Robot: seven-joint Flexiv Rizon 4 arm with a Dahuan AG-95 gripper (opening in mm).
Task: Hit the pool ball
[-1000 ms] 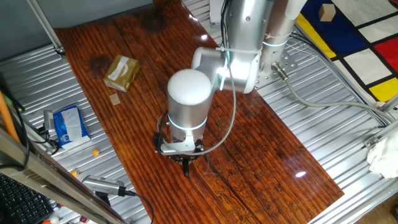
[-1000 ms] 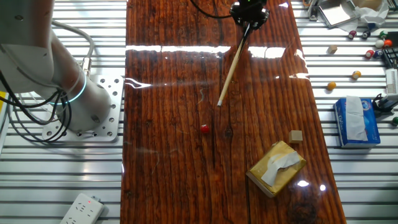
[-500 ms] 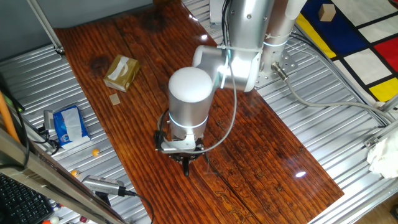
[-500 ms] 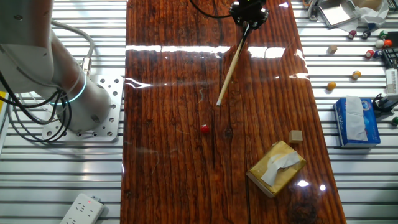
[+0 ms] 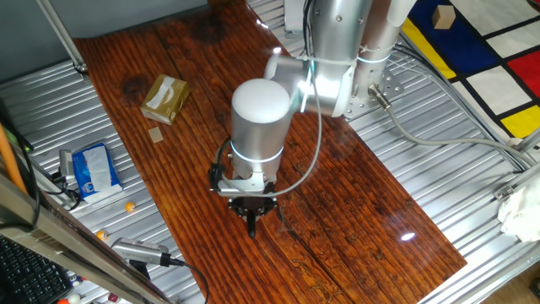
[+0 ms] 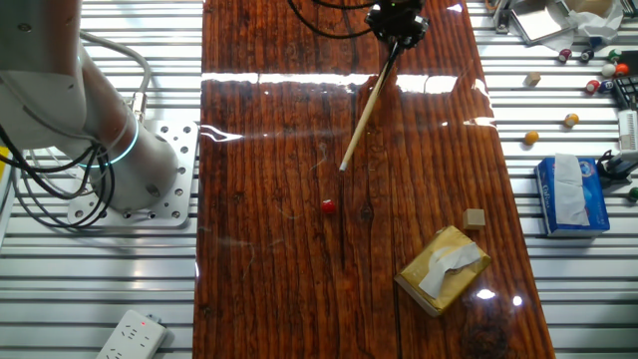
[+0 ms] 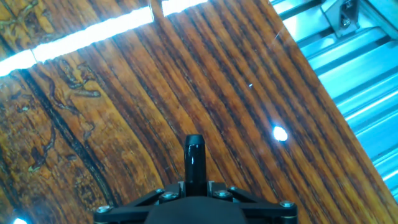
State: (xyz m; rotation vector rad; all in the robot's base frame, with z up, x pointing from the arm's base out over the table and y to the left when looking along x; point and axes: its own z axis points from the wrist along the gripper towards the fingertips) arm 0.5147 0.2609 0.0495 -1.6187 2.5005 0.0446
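The pool ball [image 6: 327,207] is a tiny glossy red ball on the dark wooden table [image 6: 259,249], seen only in the other fixed view. My gripper [image 6: 399,22] is at the table's far end, shut on a pale wooden cue stick [image 6: 365,106]. The stick slants down to the left and its tip [image 6: 342,169] lies a short way above and right of the ball, not touching it. In one fixed view the gripper [image 5: 251,211] hangs under the arm. In the hand view the gripper [image 7: 194,184] clamps the stick's dark end [image 7: 194,155].
A tan tissue box [image 6: 443,269] and a small tan cube [image 6: 476,217] sit right of the ball. A blue tissue pack [image 6: 572,194] and several small balls [image 6: 571,120] lie on the metal bench beside the table. The arm's base [image 6: 130,170] stands at left.
The stick's tip has swung a little to the left, and the arm has shifted slightly. The ball has not moved.
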